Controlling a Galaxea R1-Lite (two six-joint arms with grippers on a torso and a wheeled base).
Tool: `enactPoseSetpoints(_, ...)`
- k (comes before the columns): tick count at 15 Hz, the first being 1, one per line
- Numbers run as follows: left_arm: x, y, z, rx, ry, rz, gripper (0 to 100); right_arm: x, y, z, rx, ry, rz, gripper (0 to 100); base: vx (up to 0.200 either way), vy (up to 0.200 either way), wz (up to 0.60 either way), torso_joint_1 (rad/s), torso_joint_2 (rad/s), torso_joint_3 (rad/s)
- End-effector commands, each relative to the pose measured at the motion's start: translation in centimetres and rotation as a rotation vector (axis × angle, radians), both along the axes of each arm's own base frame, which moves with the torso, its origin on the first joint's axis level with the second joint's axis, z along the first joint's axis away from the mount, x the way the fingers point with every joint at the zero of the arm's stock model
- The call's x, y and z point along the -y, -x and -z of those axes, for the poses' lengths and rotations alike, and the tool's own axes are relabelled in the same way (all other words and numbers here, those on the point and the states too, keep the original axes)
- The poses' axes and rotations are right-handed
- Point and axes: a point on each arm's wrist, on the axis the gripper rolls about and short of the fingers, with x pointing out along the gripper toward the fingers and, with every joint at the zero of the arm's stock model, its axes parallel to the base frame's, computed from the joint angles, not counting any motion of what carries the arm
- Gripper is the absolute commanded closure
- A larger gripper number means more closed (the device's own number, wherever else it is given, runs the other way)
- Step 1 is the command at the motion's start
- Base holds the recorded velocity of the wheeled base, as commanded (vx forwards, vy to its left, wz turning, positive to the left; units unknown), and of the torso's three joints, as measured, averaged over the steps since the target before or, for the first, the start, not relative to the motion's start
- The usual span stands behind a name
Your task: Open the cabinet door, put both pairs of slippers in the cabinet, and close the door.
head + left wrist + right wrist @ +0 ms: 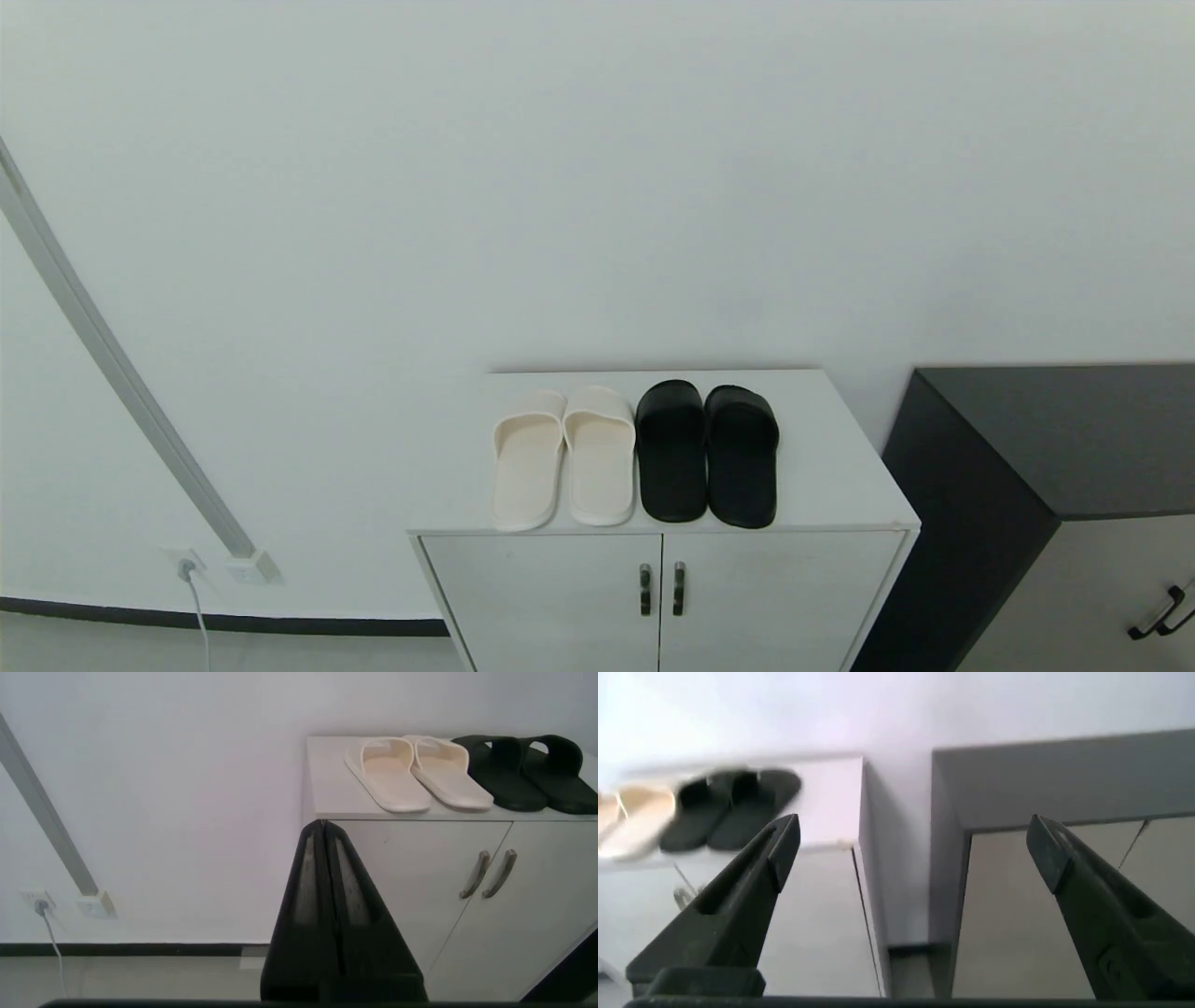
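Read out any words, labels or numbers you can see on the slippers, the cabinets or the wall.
None. The cream slippers, black slippers, white cabinet, dark cabinet and wall socket show no readable print.

We see the left gripper (324, 823) as a black shape, wide at the bottom and thin at the tip, like a tall triangle. Each of its fingers (304, 891) has a long, sunken grey strip down it. The right gripper (913, 833) is dark grey, with thick parts that have slanted, blunt ends and a long groove along the side.
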Motion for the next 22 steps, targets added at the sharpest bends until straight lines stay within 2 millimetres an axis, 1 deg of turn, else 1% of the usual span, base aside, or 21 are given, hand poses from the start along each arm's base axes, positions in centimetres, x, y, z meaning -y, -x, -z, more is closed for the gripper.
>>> enactPoseSetpoints(1, 0.0, 0.0, 0.0, -0.001, 0.001, -0.001, 100, -0.2, -2.2, 1.5, -0.195, 0.027, -0.070, 0, 0.000, 0.000, 0.00, 0.000, 0.00, 0.000)
enactPoseSetpoints(2, 0.0, 0.0, 0.0, -0.001, 0.001, -0.001, 100, -0.2, -2.4, 1.8, -0.224, 0.026, -0.079, 0, 0.000, 0.000, 0.00, 0.000, 0.00, 0.000)
enactPoseSetpoints(4, 0.0, 0.0, 0.0, -0.001, -0.001, -0.001, 100, -0.3, -3.9, 1.6, -0.317, 0.017, -0.083, 0, 0.000, 0.000, 0.00, 0.000, 0.00, 0.000)
enactPoseSetpoints(7, 0.0, 0.0, 0.0, -0.001, -0.002, -0.001, 100, -0.9, -7.8, -0.8, -0.328, -0.026, -0.147, 0, 0.000, 0.000, 0.00, 0.000, 0.00, 0.000)
enactPoseSetpoints(8, 0.0, 0.0, 0.0, -0.001, -0.002, -0.001, 100, -1.1, -8.6, -1.1, -0.335, -0.024, -0.161, 0, 0.000, 0.000, 0.00, 0.000, 0.00, 0.000)
enactPoseSetpoints(9, 0.0, 0.0, 0.0, -0.001, -0.004, 0.000, 100, -1.7, -10.7, -1.8, -0.343, -0.017, -0.194, 0, 0.000, 0.000, 0.00, 0.000, 0.00, 0.000)
enactPoseSetpoints(10, 0.0, 0.0, 0.0, -0.001, -0.004, 0.000, 100, -2.1, -12.0, -2.2, -0.350, -0.012, -0.214, 0, 0.000, 0.000, 0.00, 0.000, 0.00, 0.000)
enactPoseSetpoints(11, 0.0, 0.0, 0.0, -0.001, -0.004, 0.000, 100, -2.4, -12.7, -2.5, -0.355, -0.012, -0.220, 0, 0.000, 0.000, 0.00, 0.000, 0.00, 0.000)
enactPoseSetpoints(12, 0.0, 0.0, 0.0, -0.001, -0.004, 0.000, 100, -3.4, -13.9, -3.2, -0.348, -0.028, -0.218, 0, 0.000, 0.000, 0.00, 0.000, 0.00, 0.000)
enactPoseSetpoints(13, 0.0, 0.0, 0.0, -0.001, -0.004, 0.000, 100, -4.8, -14.9, -3.9, -0.347, -0.040, -0.213, 0, 0.000, 0.000, 0.00, 0.000, 0.00, 0.000)
enactPoseSetpoints(15, 0.0, 0.0, 0.0, -0.001, -0.004, 0.000, 100, -7.3, -15.7, -4.5, -0.346, -0.034, -0.229, 0, 0.000, 0.000, 0.00, 0.000, 0.00, 0.000)
enactPoseSetpoints(16, 0.0, 0.0, 0.0, -0.001, -0.004, 0.000, 100, -9.3, -16.1, -4.8, -0.348, -0.018, -0.245, 0, 0.000, 0.000, 0.00, 0.000, 0.00, 0.000)
enactPoseSetpoints(17, 0.0, 0.0, 0.0, -0.001, -0.004, 0.000, 100, -10.2, -16.4, -4.9, -0.346, -0.011, -0.245, 0, 0.000, 0.000, 0.00, 0.000, 0.00, 0.000)
enactPoseSetpoints(18, 0.0, 0.0, 0.0, -0.001, -0.004, 0.000, 100, -12.4, -17.2, -5.3, -0.343, -0.008, -0.251, 0, 0.000, 0.000, 0.00, 0.000, 0.00, 0.000)
enactPoseSetpoints(20, 0.0, 0.0, 0.0, -0.001, -0.004, 0.000, 100, -15.0, -18.5, -5.2, -0.359, -0.017, -0.250, 0, 0.000, 0.000, 0.00, 0.000, 0.00, 0.000)
enactPoseSetpoints(22, 0.0, 0.0, 0.0, -0.001, -0.004, 0.000, 100, -17.4, -20.3, -4.9, -0.361, -0.027, -0.233, 0, 0.000, 0.000, 0.00, 0.000, 0.00, 0.000)
